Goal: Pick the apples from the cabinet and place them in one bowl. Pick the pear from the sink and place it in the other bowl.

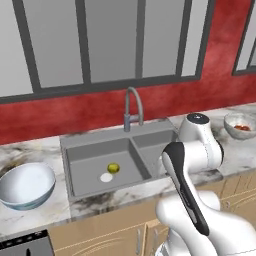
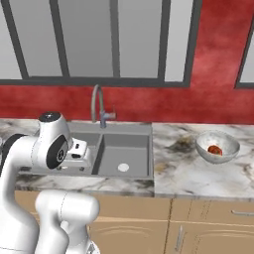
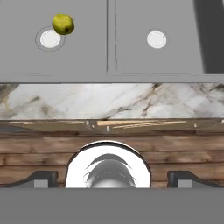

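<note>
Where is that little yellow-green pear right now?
The pear lies in the left basin of the sink, touching the round pale drain.

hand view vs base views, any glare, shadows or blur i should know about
Hand view: sharp, flat light, the pear crisp beside a drain with barely any shadow. Left base view: soft overall, a bright sheen inside the glossy bowl. Right base view: soft too; the red fruit in the speckled bowl is a blur.

The arm (image 1: pixel 197 150) is glossy white, made of thick rounded segments. A long dark grey band runs along one link. Each joint has a dark cap, and one cap carries a small pale mark. The gripper (image 3: pixel 112 178) has two small dark finger tips.
</note>
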You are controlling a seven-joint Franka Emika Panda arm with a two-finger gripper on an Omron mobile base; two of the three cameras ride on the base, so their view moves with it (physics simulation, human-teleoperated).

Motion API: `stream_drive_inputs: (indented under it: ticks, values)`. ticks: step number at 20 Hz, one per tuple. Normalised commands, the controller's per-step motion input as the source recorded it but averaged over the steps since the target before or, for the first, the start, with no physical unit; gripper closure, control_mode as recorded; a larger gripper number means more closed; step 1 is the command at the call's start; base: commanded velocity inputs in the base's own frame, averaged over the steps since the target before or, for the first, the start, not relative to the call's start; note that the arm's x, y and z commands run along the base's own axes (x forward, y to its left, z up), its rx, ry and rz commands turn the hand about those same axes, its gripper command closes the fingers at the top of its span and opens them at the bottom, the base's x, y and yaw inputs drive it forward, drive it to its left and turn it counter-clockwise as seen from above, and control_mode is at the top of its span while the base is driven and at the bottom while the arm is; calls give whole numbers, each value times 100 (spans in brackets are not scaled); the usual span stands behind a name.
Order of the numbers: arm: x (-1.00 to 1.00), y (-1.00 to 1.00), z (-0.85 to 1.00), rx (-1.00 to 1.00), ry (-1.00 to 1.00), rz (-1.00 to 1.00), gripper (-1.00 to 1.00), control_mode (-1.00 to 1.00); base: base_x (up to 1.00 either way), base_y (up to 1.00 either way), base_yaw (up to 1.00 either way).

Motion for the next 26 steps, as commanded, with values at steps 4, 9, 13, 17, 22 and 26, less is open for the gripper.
stream_drive_inputs:
  ticks: [4, 9, 13, 17, 22, 26]
  values:
    - [0, 0, 0, 0, 0, 0, -100, 100, 13, 74, 6]
    - [0, 0, 0, 0, 0, 0, -100, 100, 75, 11, 2]
    - [0, 0, 0, 0, 0, 0, -100, 100, 89, 0, 7]
    - [0, 0, 0, 0, 0, 0, -100, 100, 49, 0, 9]
    - [5, 0, 0, 0, 0, 2, -100, -100, 0, 0, 0]
    - [3, 0, 0, 0, 0, 0, -100, -100, 0, 0, 0]
